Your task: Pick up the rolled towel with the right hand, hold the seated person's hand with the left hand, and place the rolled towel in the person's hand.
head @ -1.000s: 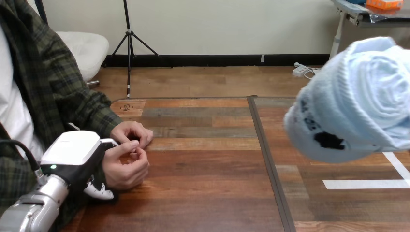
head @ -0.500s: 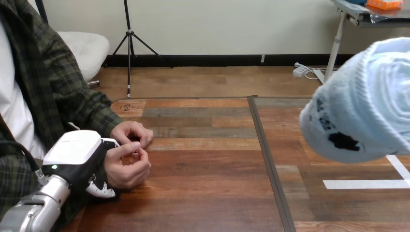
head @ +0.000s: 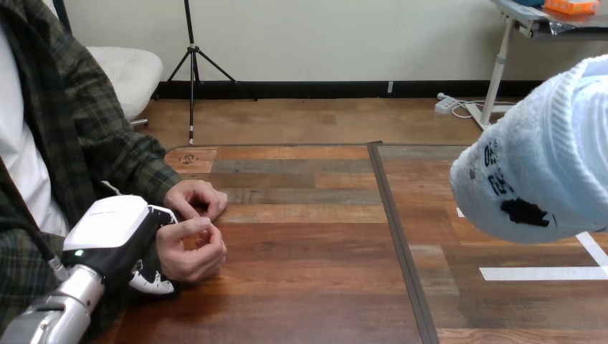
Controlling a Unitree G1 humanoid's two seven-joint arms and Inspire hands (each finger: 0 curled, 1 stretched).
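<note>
Left hand (head: 111, 233) at person's wrist (head: 162, 251); rolled towel (head: 538, 172) right.

The rolled towel (head: 545, 165) at the frame's right is pale blue terry cloth, looped and matt. The table (head: 308, 287) is plank wood with a soft sheen. The left hand (head: 107, 233) wears a smooth, glossy white plastic shell; its forearm (head: 43, 322) is silvery metal.

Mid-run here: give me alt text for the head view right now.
A rolled light-blue towel is up in the air at the view's right, close to the camera, above the wooden table. At lower left the robot's left hand is curled round the person's wrist; the person's hand is loosely curled and apart from the towel.
</note>
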